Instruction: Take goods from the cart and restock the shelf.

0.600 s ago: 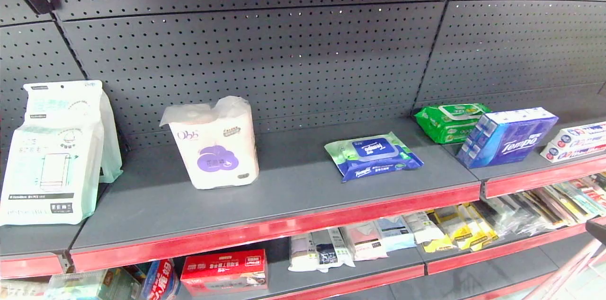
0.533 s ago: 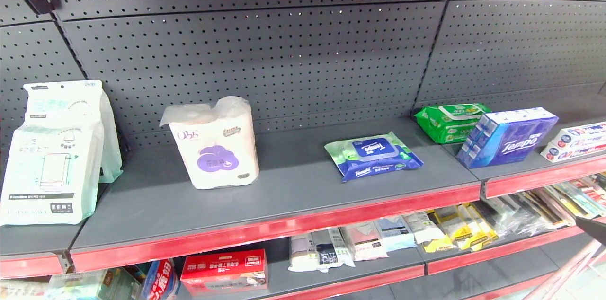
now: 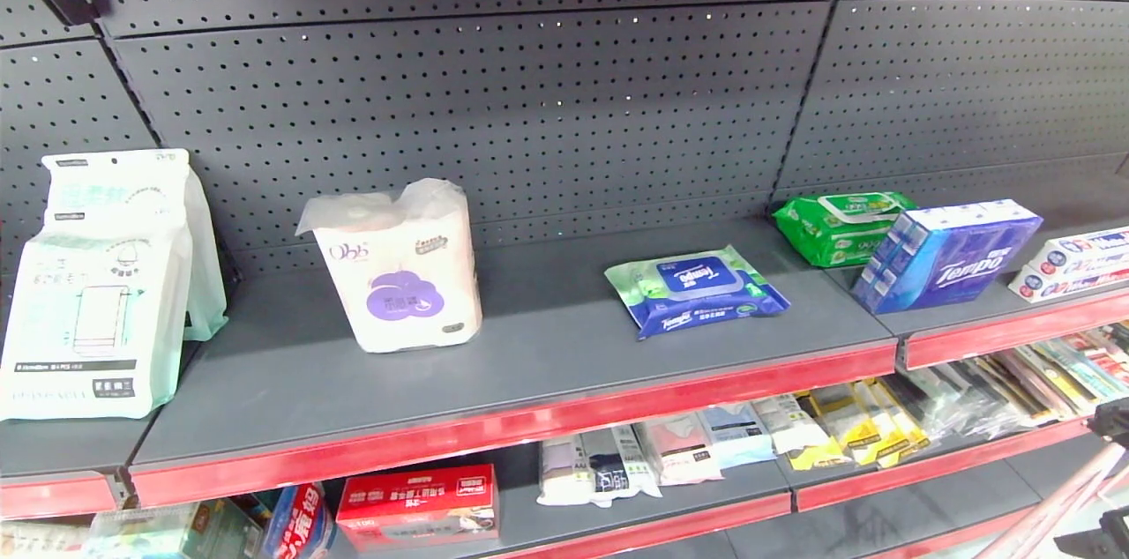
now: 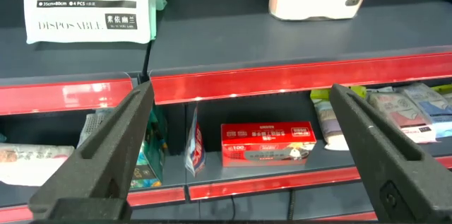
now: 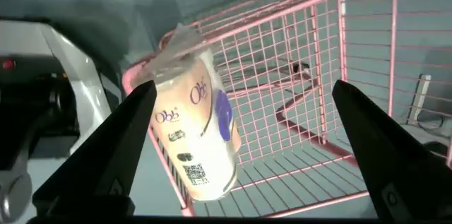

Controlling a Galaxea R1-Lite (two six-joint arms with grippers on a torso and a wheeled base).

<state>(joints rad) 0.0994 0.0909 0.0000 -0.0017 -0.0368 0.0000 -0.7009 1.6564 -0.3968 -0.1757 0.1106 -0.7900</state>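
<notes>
Dark perforated back panel (image 3: 529,100) behind a grey shelf (image 3: 547,339) with red front strips; wide bare stretches between goods. Pink wire cart (image 5: 311,75) low at the robot's right.

On the shelf, from the robot's left: tall white pouch (image 3: 97,294), shelved roll pack (image 3: 401,277) upright, blue wipes pack (image 3: 697,290) flat, green wipes pack (image 3: 838,228), blue tissue brick (image 3: 953,264).

Cart roll pack (image 5: 201,139) tilted at a corner of the cart, against the wire; inside or on the rim, cannot tell.

Right gripper (image 5: 244,93) facing that pack without touching it, fingers (image 5: 381,153) wide apart, nothing held. Left gripper (image 4: 240,93) facing the shelf front, likewise spread and empty.

Step in hand, by judgement: pickup from the cart.
- Centre the pack between the spread fingers.
- Close across the firm sides of the rolls, not the loose film at the end.
- Keep fingertips out of the wire mesh.
- Squeeze moderately: probably soft under load.
- Lift clear of the wire before swinging to the shelf, then set down beside the matching pack.

Materials:
- Panel and boards: matt painted metal, by the look.
- Cart: thin coated rod in an open grid.
- Pack: glossy crinkled film over rounded rolls, slack flap at one end.
- Finger pads (image 5: 106,160): dark, grainy, wedge-shaped.
</notes>
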